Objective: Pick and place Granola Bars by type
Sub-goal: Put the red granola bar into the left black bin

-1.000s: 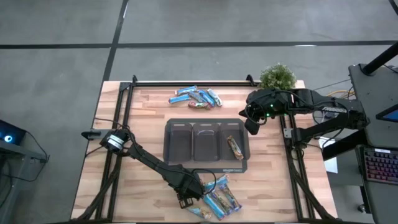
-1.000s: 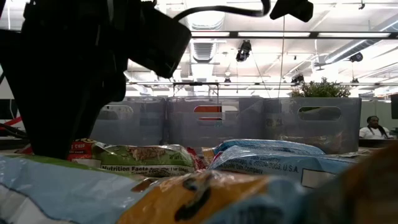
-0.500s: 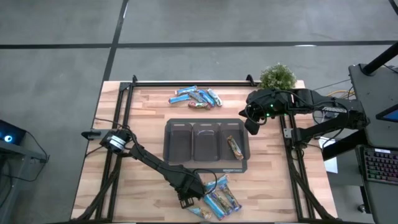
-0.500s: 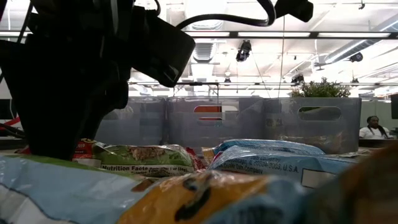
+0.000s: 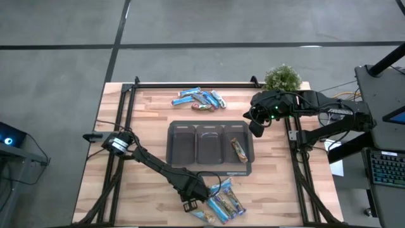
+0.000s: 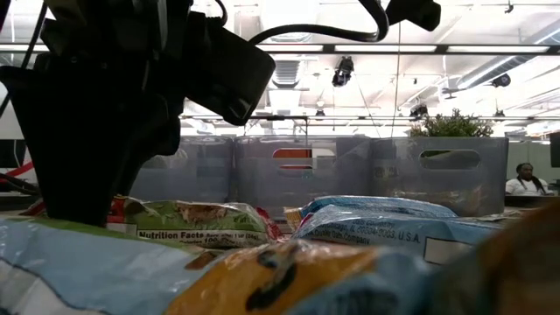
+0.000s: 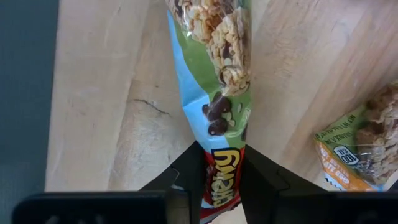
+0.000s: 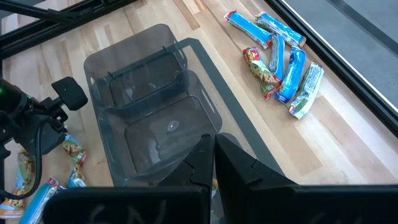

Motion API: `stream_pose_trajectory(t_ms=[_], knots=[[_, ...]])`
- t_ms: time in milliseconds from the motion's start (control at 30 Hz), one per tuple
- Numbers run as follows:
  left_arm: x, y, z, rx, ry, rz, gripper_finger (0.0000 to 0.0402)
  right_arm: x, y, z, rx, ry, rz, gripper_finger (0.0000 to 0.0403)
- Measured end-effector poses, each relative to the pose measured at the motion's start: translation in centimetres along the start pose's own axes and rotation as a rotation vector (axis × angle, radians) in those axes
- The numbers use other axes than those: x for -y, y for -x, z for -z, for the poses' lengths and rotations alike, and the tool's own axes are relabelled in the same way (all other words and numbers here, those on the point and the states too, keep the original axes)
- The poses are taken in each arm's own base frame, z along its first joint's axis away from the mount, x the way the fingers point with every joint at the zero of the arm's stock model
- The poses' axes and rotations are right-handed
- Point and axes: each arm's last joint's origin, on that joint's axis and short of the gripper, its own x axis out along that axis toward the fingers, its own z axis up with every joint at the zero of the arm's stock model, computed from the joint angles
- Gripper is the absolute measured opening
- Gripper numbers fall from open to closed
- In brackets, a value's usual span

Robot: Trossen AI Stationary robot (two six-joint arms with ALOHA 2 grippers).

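Right there at the near edge of the table (image 5: 145,120), a green-and-red granola bar (image 7: 214,93) lay flat on the wood, its red end pinched between the left gripper (image 7: 221,180) fingers, beside the near pile of bars (image 5: 221,201). One orange-brown bar (image 5: 238,149) sat in the grey tray's (image 5: 209,166) right compartment; the other two looked bare. More bars (image 5: 199,99) lay past the tray. Over by the plant (image 5: 281,77), the right gripper (image 8: 213,149) hung above the tray's right end, fingers pressed together, holding nothing.
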Motion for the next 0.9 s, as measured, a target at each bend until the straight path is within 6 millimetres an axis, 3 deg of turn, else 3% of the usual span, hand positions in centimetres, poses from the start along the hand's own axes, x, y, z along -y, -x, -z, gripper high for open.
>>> stream_pose_trajectory(t_ms=[533,900], knots=[[0.2,1.1,0.0,-0.047,-0.003,0.017,0.0064,0.0,0.0,0.0,0.000,0.000,0.000,0.0008],[0.0,4.2,-0.1,-0.114,-0.049,-0.041,0.0064,0.0,0.0,0.0,0.000,0.002,0.000,0.0008]])
